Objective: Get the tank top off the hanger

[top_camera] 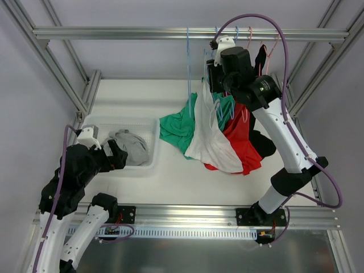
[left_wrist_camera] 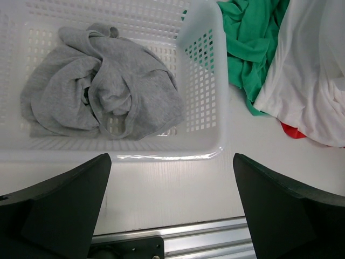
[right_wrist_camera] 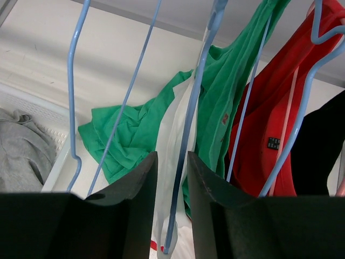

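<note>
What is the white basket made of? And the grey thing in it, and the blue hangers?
White basket: likely hard plastic, glossy, with moulded grid holes. Grey garment: soft knit fabric, probably cotton, matte, crumpled in folds. Blue hangers: thin, smooth, maybe coated wire or plastic; cannot tell which.

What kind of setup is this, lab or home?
Likely a lab rig staging laundry: aluminium frame, tank tops on blue hangers hung from it, a white basket with a grey garment.

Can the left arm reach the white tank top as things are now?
Probably yes: the left gripper is open, though part of the basket and the green tank top lie between it and the white tank top.
</note>
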Controlling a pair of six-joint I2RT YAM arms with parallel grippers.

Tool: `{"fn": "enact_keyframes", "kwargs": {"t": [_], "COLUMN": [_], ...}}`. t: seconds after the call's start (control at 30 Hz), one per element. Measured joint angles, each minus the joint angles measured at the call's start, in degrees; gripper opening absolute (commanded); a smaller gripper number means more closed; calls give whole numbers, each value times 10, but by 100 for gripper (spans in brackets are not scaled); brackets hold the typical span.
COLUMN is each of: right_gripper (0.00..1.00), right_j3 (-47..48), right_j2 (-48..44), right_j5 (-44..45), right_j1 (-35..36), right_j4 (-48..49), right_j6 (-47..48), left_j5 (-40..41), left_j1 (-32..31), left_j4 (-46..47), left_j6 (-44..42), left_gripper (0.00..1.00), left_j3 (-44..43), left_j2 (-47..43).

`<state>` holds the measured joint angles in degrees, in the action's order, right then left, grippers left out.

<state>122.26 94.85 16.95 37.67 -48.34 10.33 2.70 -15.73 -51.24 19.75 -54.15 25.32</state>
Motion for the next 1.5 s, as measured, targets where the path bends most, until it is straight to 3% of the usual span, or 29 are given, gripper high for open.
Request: {"fn": "enact_keyframes", "kwargs": {"t": [0.17,0.2,0.4,0.9,1.5], "right_gripper": [20,12,0,0,0], "right_j3": [3,3,5,-26,-99], "right_j2": [5,5,10,8,-94], "right_j5": [6,6,13,10,-17], "right_j1": [-1,-1,-2,-2,-2], "right_j4": [-1,-1,-1,61,140], "right_j6": [-8,-12,-35,-70,-69], "left_j5": [16,19,23,23,23], "left_j1": [0,0,0,0,0], "left_j4": [5,6,13,20,25], "left_j6": [9,9,15,17,17], "left_gripper": [99,99,99,99,99], "left_j3": [7,10,14,15,16], "left_j2": [0,0,1,0,-11]}}
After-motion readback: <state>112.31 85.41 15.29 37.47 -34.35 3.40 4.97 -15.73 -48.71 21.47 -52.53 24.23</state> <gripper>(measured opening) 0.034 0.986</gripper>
